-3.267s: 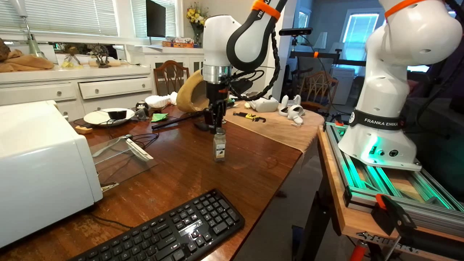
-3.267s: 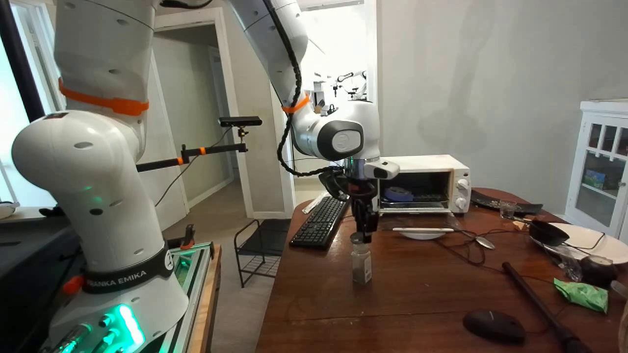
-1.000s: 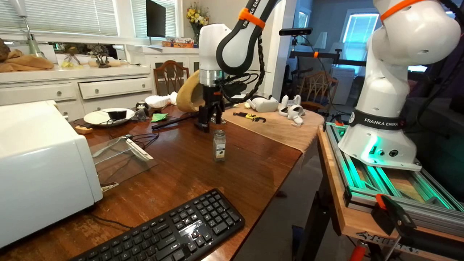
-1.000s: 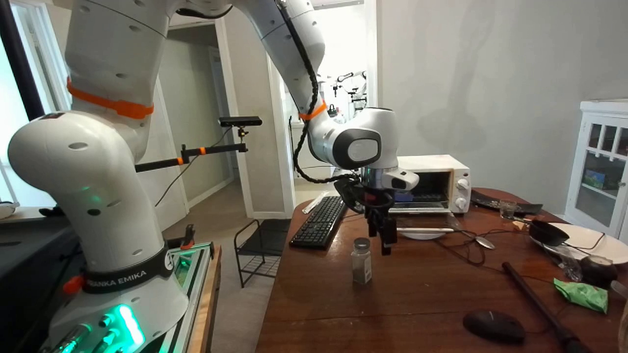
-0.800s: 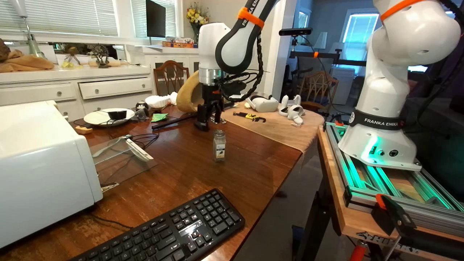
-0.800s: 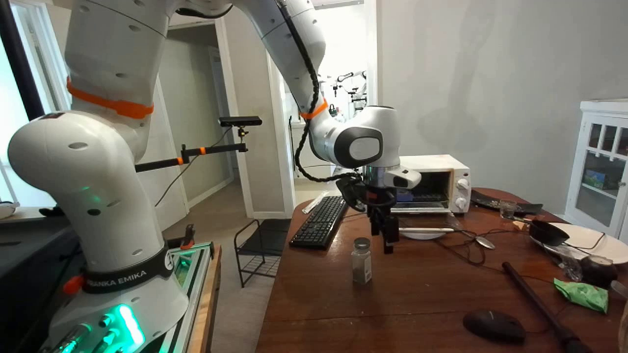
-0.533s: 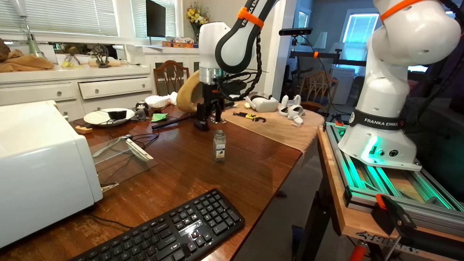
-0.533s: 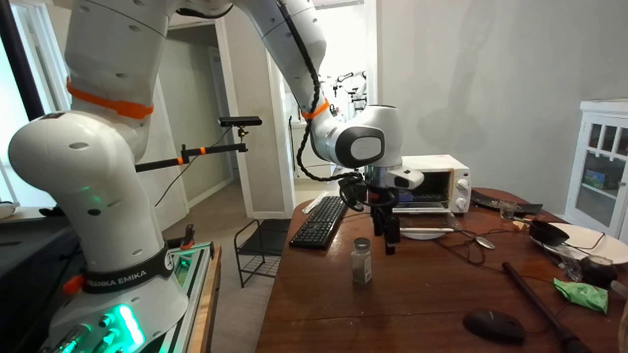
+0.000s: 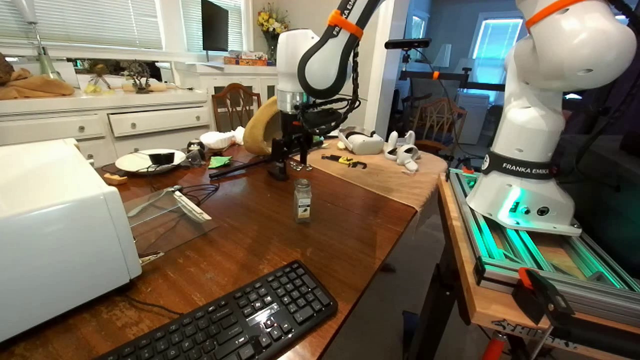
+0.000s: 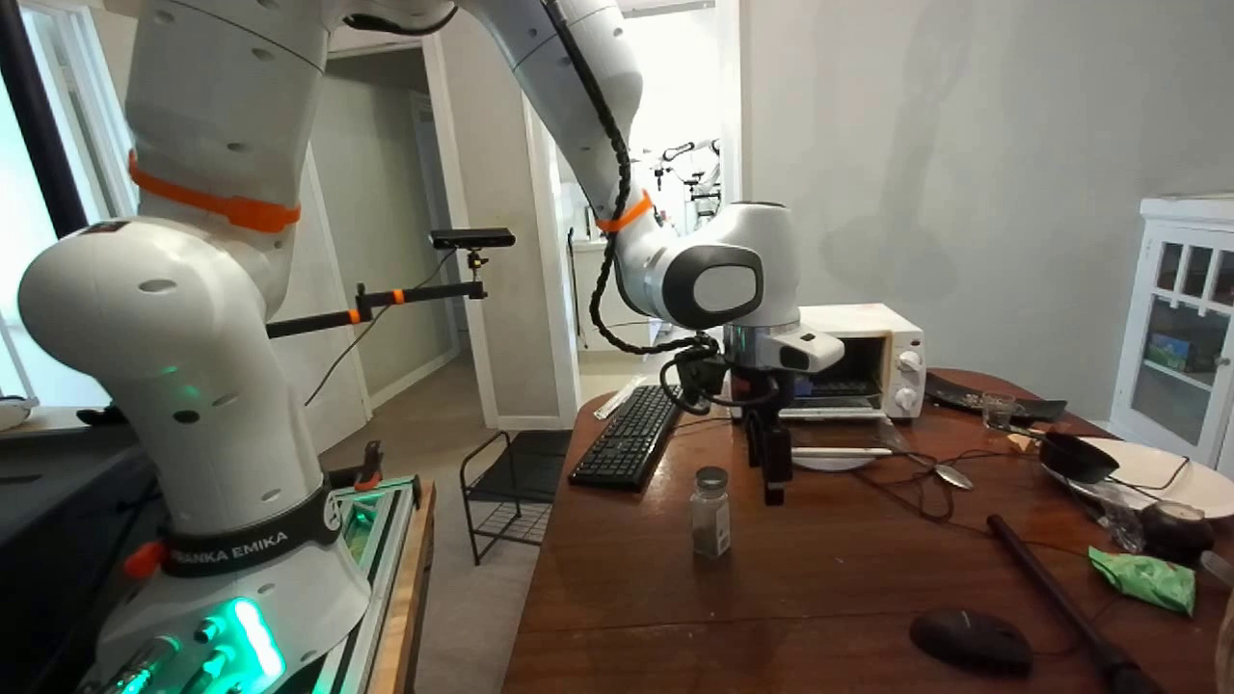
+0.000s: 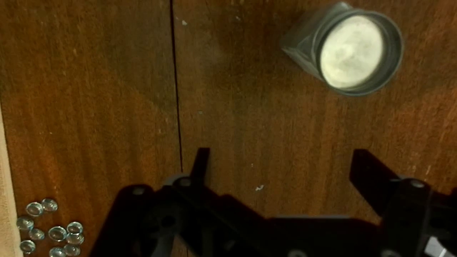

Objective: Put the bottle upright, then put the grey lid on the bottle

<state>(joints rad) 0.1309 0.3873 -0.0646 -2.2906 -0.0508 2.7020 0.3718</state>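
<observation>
The bottle (image 10: 711,525), small and clear greyish with a label, stands upright on the table in both exterior views. On its top sits the grey lid (image 10: 711,476). Seen from above in the wrist view, the lid (image 11: 392,67) is a grey rim around a pale disc; which way up it lies I cannot tell. Below it in that view, the bottle's body (image 11: 301,48) slants away. My black gripper (image 11: 282,150) is apart from the bottle, off to one side and above the tabletop. Its fingers stand wide, with only bare wood showing between them.
Several clear glass beads (image 11: 57,233) lie beside a tan cloth (image 11: 5,200). A black mouse (image 10: 969,641), black rod (image 10: 1051,588) and keyboard (image 10: 631,439) are on the table. Behind stands a white toaster oven (image 10: 906,328); a plate (image 10: 1195,472) holds a black pan (image 10: 1080,458).
About three seconds ago my gripper was at the lid on the bottle; since then it has moved off sideways and its fingers have spread. Over the last second it drifted slightly further. The bottle stayed put.
</observation>
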